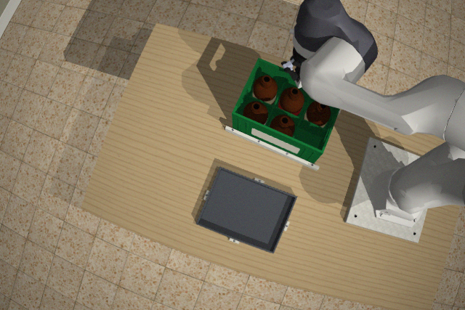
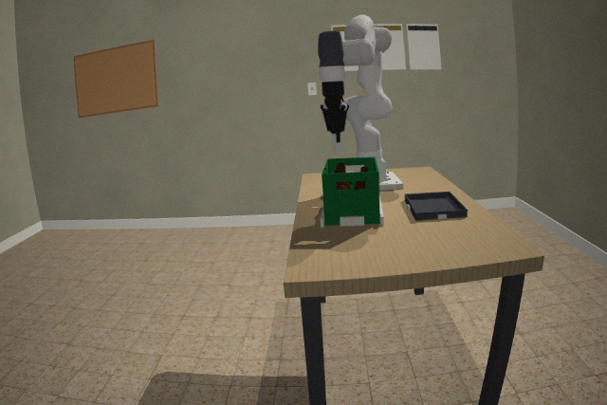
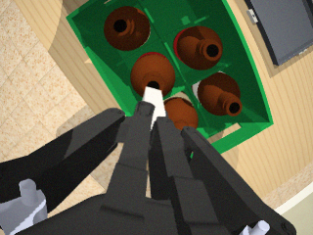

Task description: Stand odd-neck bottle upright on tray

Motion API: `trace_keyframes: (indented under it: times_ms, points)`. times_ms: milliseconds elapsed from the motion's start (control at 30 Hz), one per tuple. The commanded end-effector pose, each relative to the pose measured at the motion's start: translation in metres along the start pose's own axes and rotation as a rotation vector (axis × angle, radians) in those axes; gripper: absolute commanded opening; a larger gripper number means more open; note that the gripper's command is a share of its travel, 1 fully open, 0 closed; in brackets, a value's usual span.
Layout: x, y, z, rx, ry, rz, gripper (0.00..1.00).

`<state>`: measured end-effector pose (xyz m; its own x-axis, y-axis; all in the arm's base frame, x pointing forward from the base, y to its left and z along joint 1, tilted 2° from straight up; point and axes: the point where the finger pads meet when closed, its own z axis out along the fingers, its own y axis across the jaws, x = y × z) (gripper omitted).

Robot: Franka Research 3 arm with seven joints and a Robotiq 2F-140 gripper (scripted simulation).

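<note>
— On the counter (image 1: 158, 171), what does the arm have to work with?

— Wood-grain top first, carrying a green plastic crate (image 1: 278, 146) with divider cells and a shallow dark tray (image 1: 245, 210) set apart from it nearer the front. Five brown bottles (image 1: 264, 87) stand in the crate, round-shouldered with narrow necks.

— And the tool (image 3: 155, 100)?

— It hangs above the crate, fingers pressed together with nothing between them.

— Which bottle is the odd one?

— Neck differences are too small to tell. It is among those in the crate.

— How would it handle?

— Likely rigid, smooth and slippery, probably breakable. The neck just under the opening looks like the only reachable grip, since the cell walls hide the bodies.
</note>
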<state>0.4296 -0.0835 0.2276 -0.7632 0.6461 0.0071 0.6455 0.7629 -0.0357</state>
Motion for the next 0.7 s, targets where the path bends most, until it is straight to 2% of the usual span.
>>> trace_keyframes:
  times_ms: [0, 600, 667]
  points:
    - [0.0004, 0.0013, -0.0019, -0.004, 0.0, -0.005, 0.1]
    - [0.0004, 0.0013, -0.0019, -0.004, 0.0, -0.005, 0.1]
    - [0.0053, 0.0068, -0.0021, -0.005, 0.0, -0.005, 0.1]
